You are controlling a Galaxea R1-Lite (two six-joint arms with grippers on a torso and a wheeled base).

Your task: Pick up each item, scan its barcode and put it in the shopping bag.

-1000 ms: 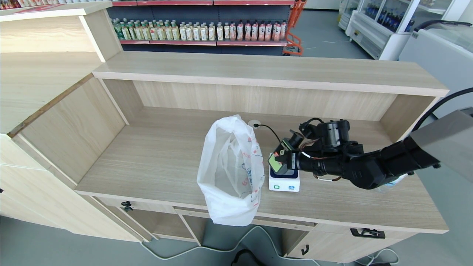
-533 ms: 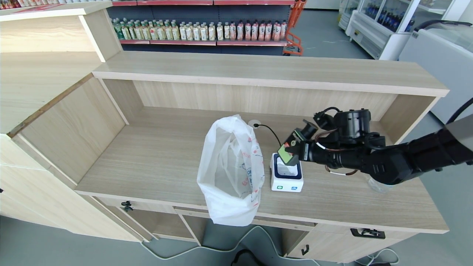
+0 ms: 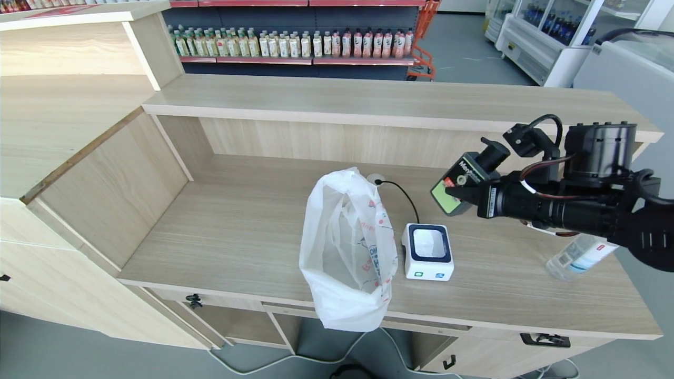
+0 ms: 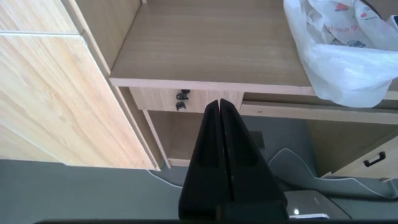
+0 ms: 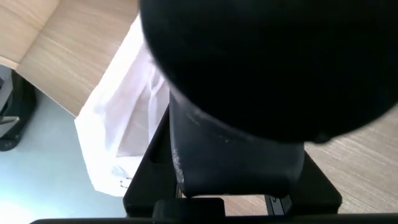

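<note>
A small box with black sides and a green face is clamped in the right gripper, held in the air over the pale wooden counter, right of the white scanner. It is tilted, with the green face turned toward the white plastic shopping bag. The left gripper is seen with its fingers pressed together.

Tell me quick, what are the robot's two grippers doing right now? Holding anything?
Left gripper: shut, holding nothing.
Right gripper: shut on the small green box.
</note>
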